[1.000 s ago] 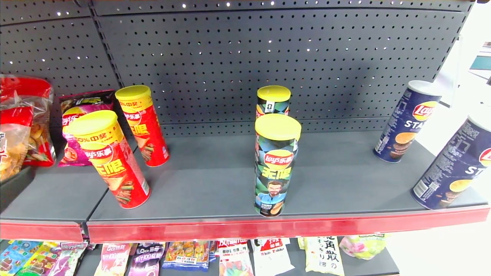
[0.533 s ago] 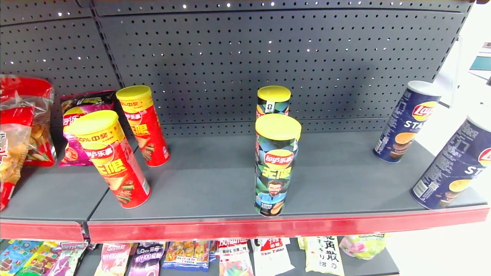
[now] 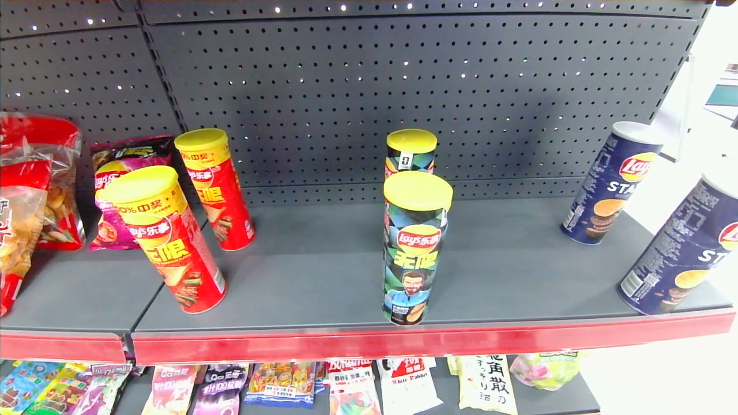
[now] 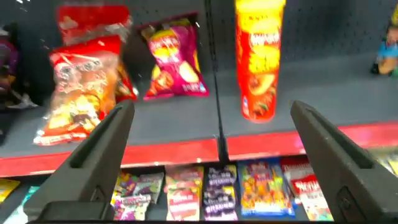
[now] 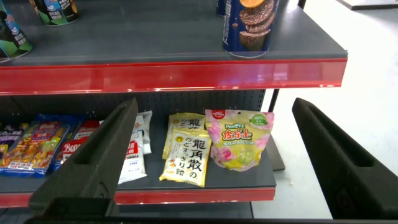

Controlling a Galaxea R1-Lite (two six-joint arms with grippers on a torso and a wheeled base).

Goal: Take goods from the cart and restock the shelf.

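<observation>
Shelf (image 3: pixel 323 259): 6 chip cans (image 3: pixel 416 248) up, wide gaps betw. rows. Left gripper (image 4: pixel 211 109), right gripper (image 5: pixel 214 102): both spread, nothing held. We judge restock part-done, more goods due.

Dark grey metal shelf (image 3: pixel 323 271) with a red front edge. Behind it we log a pegboard back panel (image 3: pixel 369 86), pinpoints of light showing through its holes. To the right, pale, brightly lit floor (image 3: pixel 663 386). Beyond that, perhaps a white wall with a teal patch (image 3: pixel 723 95).
</observation>
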